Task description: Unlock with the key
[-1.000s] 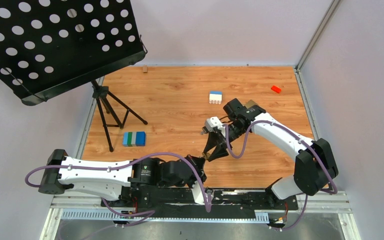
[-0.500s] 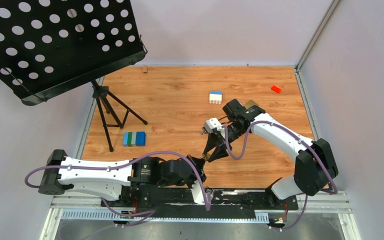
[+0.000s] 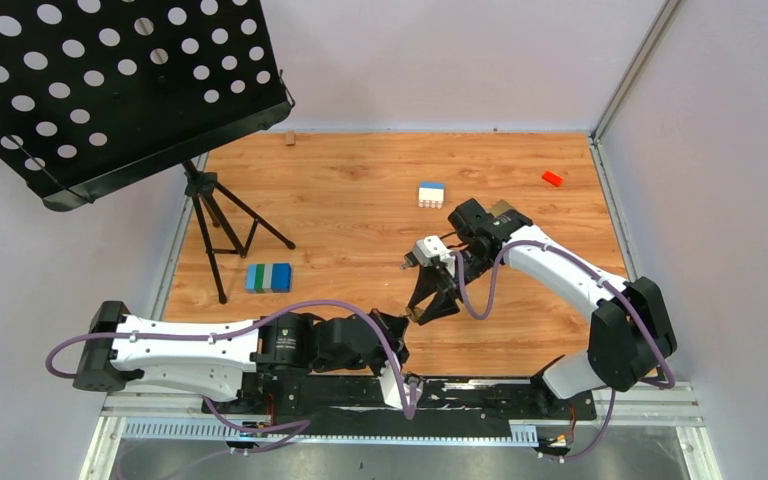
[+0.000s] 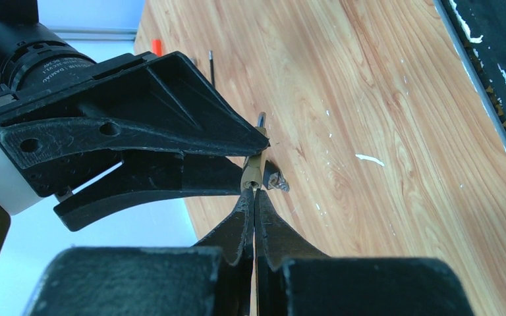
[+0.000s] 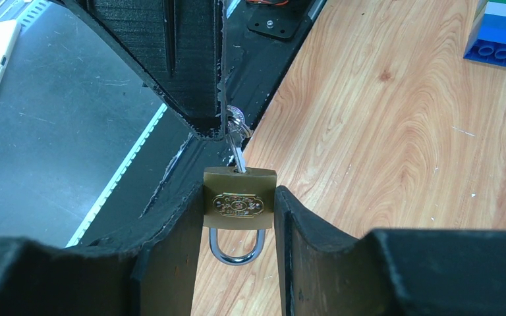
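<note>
Right end effector (image 5: 238, 189) clamps small brass padlock (image 5: 239, 205); left end effector (image 4: 254, 197), shut, pinches tiny grey metal key (image 5: 238, 155).
Twist about its shaft, padlock held steady.

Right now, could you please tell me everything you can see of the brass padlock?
The padlock has a brass-coloured body bearing an oval embossed badge and a shiny silver shackle, both legs seated, so it looks locked. It is clamped by its sides between the fingers of the right gripper. The key, pinched by the left gripper, enters its face opposite the shackle.
</note>
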### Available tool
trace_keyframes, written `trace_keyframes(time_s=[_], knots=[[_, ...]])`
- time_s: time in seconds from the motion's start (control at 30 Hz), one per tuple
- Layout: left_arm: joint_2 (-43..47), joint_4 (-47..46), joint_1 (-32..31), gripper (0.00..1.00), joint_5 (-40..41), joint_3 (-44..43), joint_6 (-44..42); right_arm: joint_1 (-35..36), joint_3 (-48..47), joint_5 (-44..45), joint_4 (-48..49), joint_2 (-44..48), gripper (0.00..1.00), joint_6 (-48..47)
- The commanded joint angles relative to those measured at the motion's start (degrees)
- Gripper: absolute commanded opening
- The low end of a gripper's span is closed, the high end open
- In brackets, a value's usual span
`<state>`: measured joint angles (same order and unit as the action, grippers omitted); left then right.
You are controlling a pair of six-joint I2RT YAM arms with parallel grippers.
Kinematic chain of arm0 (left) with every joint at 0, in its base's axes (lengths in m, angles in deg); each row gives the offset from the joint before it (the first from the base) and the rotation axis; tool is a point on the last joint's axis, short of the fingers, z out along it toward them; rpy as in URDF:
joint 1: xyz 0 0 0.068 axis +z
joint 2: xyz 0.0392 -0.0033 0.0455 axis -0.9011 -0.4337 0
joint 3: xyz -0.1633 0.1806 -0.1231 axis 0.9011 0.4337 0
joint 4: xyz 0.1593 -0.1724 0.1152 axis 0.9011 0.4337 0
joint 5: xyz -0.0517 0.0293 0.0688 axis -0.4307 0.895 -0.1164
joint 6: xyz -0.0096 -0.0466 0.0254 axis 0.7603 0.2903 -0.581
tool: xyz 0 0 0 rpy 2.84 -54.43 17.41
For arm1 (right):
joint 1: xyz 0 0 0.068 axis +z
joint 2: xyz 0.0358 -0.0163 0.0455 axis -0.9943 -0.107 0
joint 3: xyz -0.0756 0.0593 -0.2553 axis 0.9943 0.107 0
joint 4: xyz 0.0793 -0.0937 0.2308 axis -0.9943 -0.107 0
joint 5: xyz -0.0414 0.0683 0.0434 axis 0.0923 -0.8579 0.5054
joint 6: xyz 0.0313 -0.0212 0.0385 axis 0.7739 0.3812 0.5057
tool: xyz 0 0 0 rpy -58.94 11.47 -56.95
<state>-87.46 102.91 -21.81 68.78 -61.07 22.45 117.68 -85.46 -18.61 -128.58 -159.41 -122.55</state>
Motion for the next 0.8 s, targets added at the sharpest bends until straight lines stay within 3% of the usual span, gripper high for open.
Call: trace_keyframes(time_s=[0.0,0.77], knots=[[0.02,-1.18,0.59,0.0,-1.37,0.2,0.89,0.2,-2.7,-7.41,-2.08,0.89,0.0,-2.26],[-3.34,-2.86,0.59,0.0,-1.98,-0.05,-0.46,1.42,-3.2,-7.26,-2.87,0.53,0.0,-3.45]])
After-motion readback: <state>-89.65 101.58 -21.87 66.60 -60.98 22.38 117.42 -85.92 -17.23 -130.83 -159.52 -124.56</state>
